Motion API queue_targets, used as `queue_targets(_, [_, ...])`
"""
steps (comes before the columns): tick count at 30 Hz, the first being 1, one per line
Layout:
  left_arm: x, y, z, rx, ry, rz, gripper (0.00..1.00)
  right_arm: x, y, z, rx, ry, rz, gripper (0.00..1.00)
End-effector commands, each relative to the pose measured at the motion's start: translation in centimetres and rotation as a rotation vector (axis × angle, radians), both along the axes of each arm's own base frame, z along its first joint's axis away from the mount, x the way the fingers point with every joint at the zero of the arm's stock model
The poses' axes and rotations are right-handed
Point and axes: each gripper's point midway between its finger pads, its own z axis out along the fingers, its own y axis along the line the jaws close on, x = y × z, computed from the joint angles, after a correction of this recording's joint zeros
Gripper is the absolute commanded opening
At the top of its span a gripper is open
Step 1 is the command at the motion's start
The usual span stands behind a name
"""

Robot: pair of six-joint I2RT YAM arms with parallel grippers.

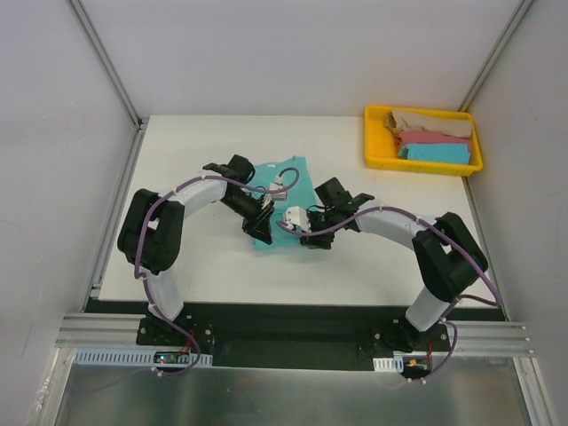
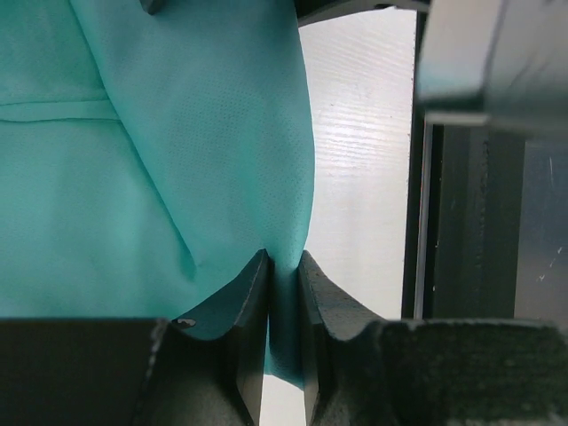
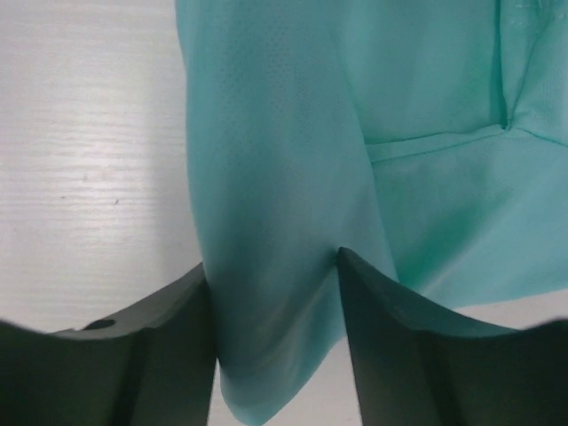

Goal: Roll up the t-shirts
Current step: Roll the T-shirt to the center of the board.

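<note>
A white table [image 1: 204, 142] seen from above, with my two arms reaching inward from its near edge and meeting over a sea-green t-shirt [image 1: 300, 173]. The shirt lies near the middle of the table, flat at its far end and gathered up at its near end, where both of my claws work on it.

My left claw [image 1: 260, 222] sits at the shirt's near left edge. Through its wrist camera, the left claw [image 2: 282, 266] is nearly closed, pinching a thin upright fold of the green cloth between its dark fingers [image 2: 240, 337]. The cloth spreads up and to the left from the pinch, creased, with a hem line across it. Bare table [image 2: 355, 133] shows to the right.

My right claw [image 1: 306, 232] sits just beside the left one, at the shirt's near right edge. Through its wrist camera, the right claw [image 3: 271, 262] stands partly apart, and a thick, rounded fold of the shirt fills the whole gap, touching both fingers. I cannot tell whether it is clamping the fold or only bracketing it. The fold's tip hangs down past the fingers, with bare table [image 3: 89, 133] to the left.

At the far right corner of the table stands a yellow tray [image 1: 373, 142]. Three more folded shirts lie in it side by side: a beige t-shirt [image 1: 426, 120] farthest away, a pink t-shirt [image 1: 435, 138] in the middle, and a bright blue t-shirt [image 1: 435, 153] nearest.
</note>
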Motion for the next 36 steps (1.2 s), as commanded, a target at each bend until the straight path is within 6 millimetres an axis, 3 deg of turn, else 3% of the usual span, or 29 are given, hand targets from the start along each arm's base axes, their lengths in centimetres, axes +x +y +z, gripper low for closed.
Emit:
queue_targets(1, [-0.3,-0.1,1.9,-0.088,0.050,0.010,0.18,1.5,1.4,0.5,-0.020,-0.024,-0.006,0.49])
queue_targets(5, [-0.8,0.5,1.5,-0.072,0.096,0.025,0.18,1.6,1.7,0.9,-0.032,0.011,-0.003,0.25])
queue_targets(7, [-0.9,1.0,0.9,-0.032,0.105,0.036,0.17,0.0,0.8,1.1,-0.064,0.098,0.016,0.20])
queue_targets(8, [-1.0,1.2,0.6,-0.011,0.113,0.043,0.15,-0.3,1.3,2.2,-0.039,0.133,0.031,0.16])
queue_targets(9, [-1.1,1.5,0.2,0.010,0.128,0.056,0.14,-2.2,0.2,2.4,-0.078,0.227,0.034,0.15])
queue_targets(13, [-1.9,2.4,-0.4,0.039,0.259,0.099,0.09,-5.4,-1.4,4.3,-0.113,0.466,0.074,0.13])
queue_targets(14, [-1.7,2.2,0.2,0.020,0.292,0.103,0.06,-6.9,-2.2,4.2,-0.146,0.557,0.076,0.12])
queue_targets(20, [-1.0,2.0,-0.1,0.023,0.424,0.127,0.04,-8.7,-3.4,4.6,-0.205,0.788,0.083,0.10])
queue_targets(30, [1.1,1.9,-2.5,0.091,0.471,0.148,0.09,-7.1,-3.6,4.2,-0.226,1.100,0.008,0.10])
queue_targets(36, [2.5,1.9,-3.3,0.137,0.479,0.170,0.11,-6.0,-4.0,2.8,-0.246,1.132,-0.028,0.10])
